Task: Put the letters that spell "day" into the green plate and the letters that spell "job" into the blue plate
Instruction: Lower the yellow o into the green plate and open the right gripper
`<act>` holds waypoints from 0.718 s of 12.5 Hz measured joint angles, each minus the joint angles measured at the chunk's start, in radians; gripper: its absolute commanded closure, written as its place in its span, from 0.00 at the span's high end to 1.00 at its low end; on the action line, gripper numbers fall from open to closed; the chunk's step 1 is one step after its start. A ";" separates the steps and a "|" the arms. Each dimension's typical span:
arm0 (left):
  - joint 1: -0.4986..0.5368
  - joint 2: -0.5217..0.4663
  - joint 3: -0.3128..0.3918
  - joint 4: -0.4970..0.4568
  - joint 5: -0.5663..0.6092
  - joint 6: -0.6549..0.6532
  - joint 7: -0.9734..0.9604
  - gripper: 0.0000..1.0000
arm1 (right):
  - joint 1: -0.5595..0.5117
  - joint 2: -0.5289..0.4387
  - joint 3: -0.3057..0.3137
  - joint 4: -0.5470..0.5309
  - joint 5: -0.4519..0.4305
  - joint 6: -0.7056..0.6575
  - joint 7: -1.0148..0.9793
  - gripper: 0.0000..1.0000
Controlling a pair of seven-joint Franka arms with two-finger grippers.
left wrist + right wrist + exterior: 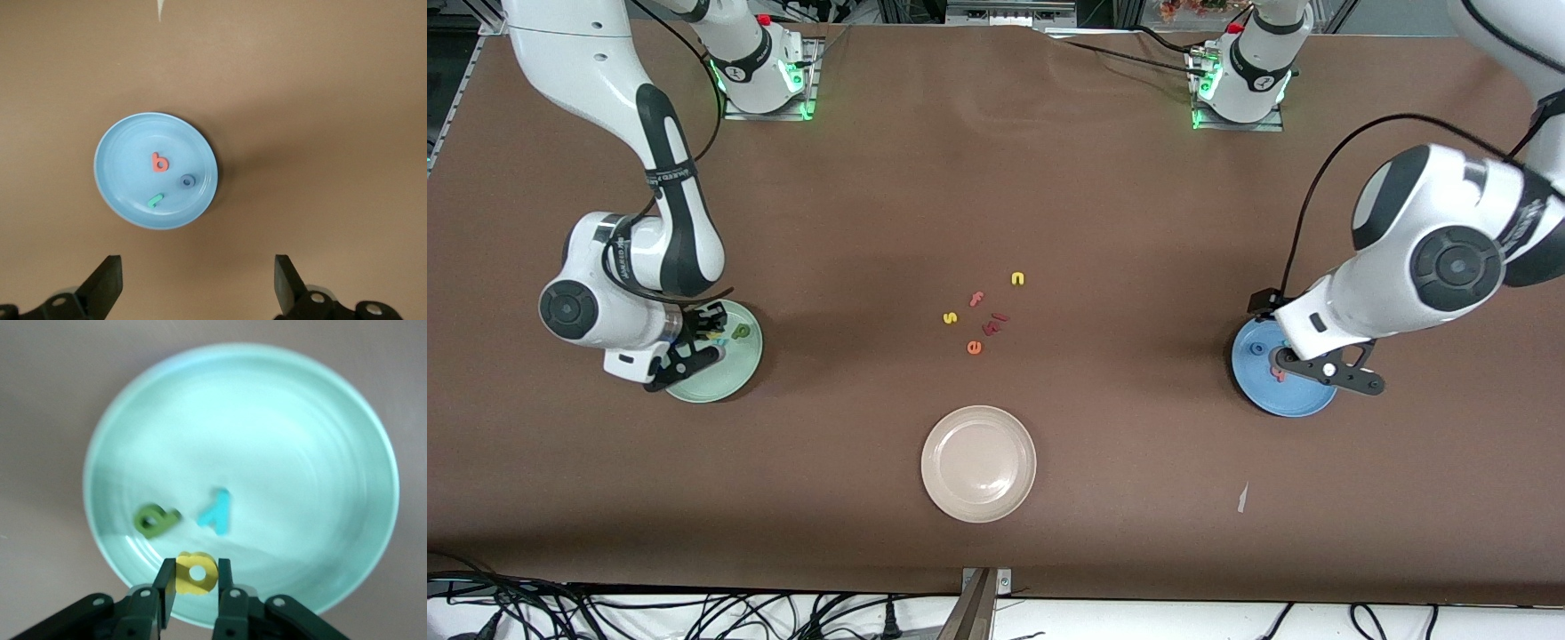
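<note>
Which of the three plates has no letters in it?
The beige-white plate, nearest the front camera; the green plate and blue plate hold letters.

Looks like a robotics lab: two arm bases [765, 76] bolted to a brown-covered table [996, 178], loose cables [694, 613] (messy) along its edge.

1. Three round plates stand on the brown bench [996, 178]: one pale mint-green plate [738, 378], one mid-blue plate [1285, 404] and one beige-white plate [978, 464].
2. Three small foam letters are at the green plate: a dark green one [156, 519], a teal one [216, 511], a yellow one [196, 573].
3. Three foam letters lie in the blue plate: salmon-pink [159, 162], blue ring [188, 180], teal hook [155, 199].
4. Six loose foam letters lie mid-bench: two yellow [1017, 278], one pink [976, 298], one orange [974, 348], two dark red [999, 317].
5. Two robot arms are present, each with one hand.
</note>
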 measured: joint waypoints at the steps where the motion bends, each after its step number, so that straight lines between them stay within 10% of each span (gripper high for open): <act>1: -0.004 0.000 -0.006 0.046 0.000 -0.041 0.000 1.00 | 0.000 -0.006 -0.009 -0.015 0.000 0.004 0.020 1.00; 9: -0.009 -0.098 0.048 0.163 -0.046 -0.081 -0.001 1.00 | 0.070 -0.060 -0.005 0.205 0.001 -0.263 0.394 1.00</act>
